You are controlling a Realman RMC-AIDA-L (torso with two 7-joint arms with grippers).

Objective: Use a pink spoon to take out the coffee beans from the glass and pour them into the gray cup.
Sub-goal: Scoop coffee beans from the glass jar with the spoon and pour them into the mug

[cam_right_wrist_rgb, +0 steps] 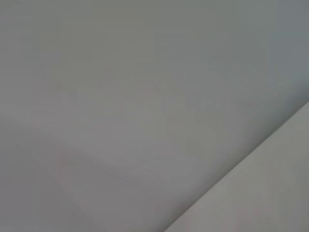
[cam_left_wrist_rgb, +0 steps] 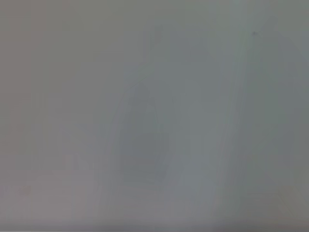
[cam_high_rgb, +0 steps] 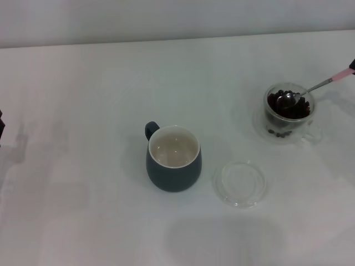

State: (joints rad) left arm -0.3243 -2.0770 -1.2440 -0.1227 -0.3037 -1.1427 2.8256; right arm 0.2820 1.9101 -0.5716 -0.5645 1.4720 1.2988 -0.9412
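Pink spoon (cam_high_rgb: 316, 86): bowl dipped in your glass (cam_high_rgb: 288, 112) of coffee beans (cam_high_rgb: 289, 108), far right | gray cup (cam_high_rgb: 173, 158): centre, apart | right gripper (cam_high_rgb: 352, 65): at the frame edge, closed on the spoon handle.

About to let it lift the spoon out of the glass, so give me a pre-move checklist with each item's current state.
1. Spoon bowl in the beans: ok. The pink spoon has its metal bowl resting on the coffee beans inside the glass.
2. Spoon loaded: cannot tell; the bowl looks shiny and mostly bare.
3. Grip on the handle: ok. The handle runs off the right edge of the head view, and the right claw is closed on it.
4. Gray cup ready: ok, upright, cream inside open, no beans in it.
5. Path from glass to cup: ok; only a flat clear glass dish lies low beside the cup.
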